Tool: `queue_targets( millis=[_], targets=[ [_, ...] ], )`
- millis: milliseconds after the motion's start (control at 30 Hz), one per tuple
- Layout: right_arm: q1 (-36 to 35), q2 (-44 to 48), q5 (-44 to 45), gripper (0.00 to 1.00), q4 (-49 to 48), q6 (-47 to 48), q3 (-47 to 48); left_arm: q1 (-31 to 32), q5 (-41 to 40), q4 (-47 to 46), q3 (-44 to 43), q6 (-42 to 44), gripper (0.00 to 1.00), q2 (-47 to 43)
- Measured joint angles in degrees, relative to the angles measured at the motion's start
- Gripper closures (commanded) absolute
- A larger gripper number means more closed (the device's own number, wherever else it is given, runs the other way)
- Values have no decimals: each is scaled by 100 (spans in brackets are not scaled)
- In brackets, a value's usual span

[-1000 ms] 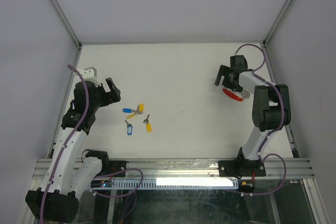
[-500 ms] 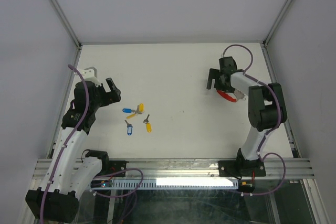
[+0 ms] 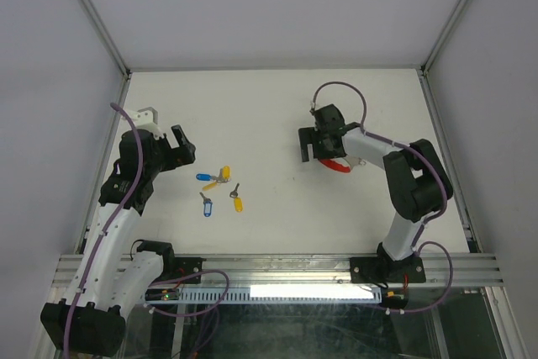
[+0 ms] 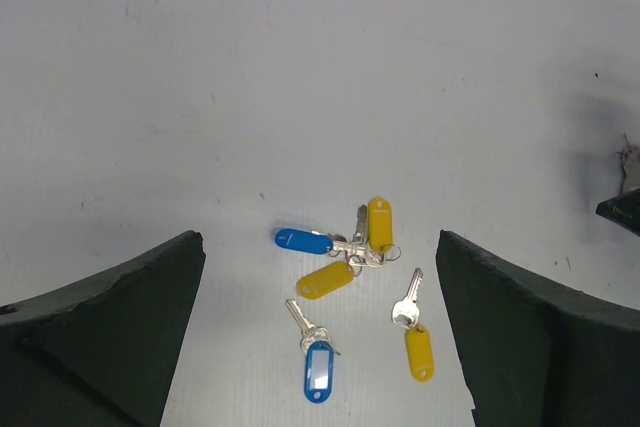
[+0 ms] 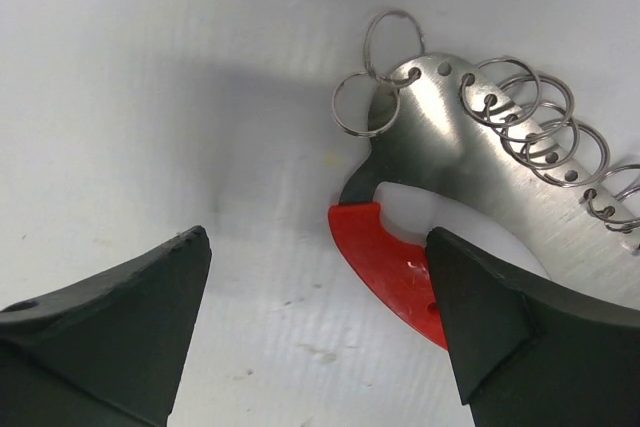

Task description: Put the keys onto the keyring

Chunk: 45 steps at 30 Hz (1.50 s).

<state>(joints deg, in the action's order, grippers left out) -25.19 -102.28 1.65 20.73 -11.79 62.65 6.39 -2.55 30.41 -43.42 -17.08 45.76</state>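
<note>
Several small silver keys with blue and yellow tags lie loose on the white table, left of centre. In the left wrist view they sit between and beyond my left fingers. My left gripper is open and empty, up and to the left of them. The keyring has a red crescent on a silvery metal plate with several wire rings. It lies flat under my right gripper, which is open. The red crescent reaches under the right finger.
The white table is walled by grey panels at the back and both sides, with aluminium posts at the far corners. A metal rail runs along the near edge by the arm bases.
My right gripper has swept left across the table towards the centre, and the keyring has moved left with it. The left arm and the keys have stayed put.
</note>
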Motion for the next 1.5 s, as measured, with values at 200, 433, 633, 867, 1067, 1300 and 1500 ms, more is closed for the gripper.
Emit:
queue_targets(
  millis=[200, 433, 633, 867, 1067, 1300, 1500],
  targets=[
    [-765, 153, -35, 9, 50, -37, -164, 4, 11, 0, 2, -2, 1, -2],
    [-1886, 236, 42, 9, 70, -166, -267, 44, 13, 0, 2, 0, 1, -2],
    [-2907, 258, 127, 9, 63, -286, -302, 44, 13, 0, 2, -2, 1, -2],
    [-3777, 354, 321, 10, -4, -505, -452, 76, 13, 0, 2, -2, 1, -2],
    [-4030, 918, 435, 11, -164, -977, -1102, 79, 13, 0, 7, -4, 1, 2],
    [-3807, 1523, 640, 10, 85, -1521, -1633, 79, 72, -2, 7, -4, 1, 144],
    [-3150, 1808, 669, 10, 330, -1759, -1814, 79, 118, -2, 7, -4, 1, 170]
  ],
)
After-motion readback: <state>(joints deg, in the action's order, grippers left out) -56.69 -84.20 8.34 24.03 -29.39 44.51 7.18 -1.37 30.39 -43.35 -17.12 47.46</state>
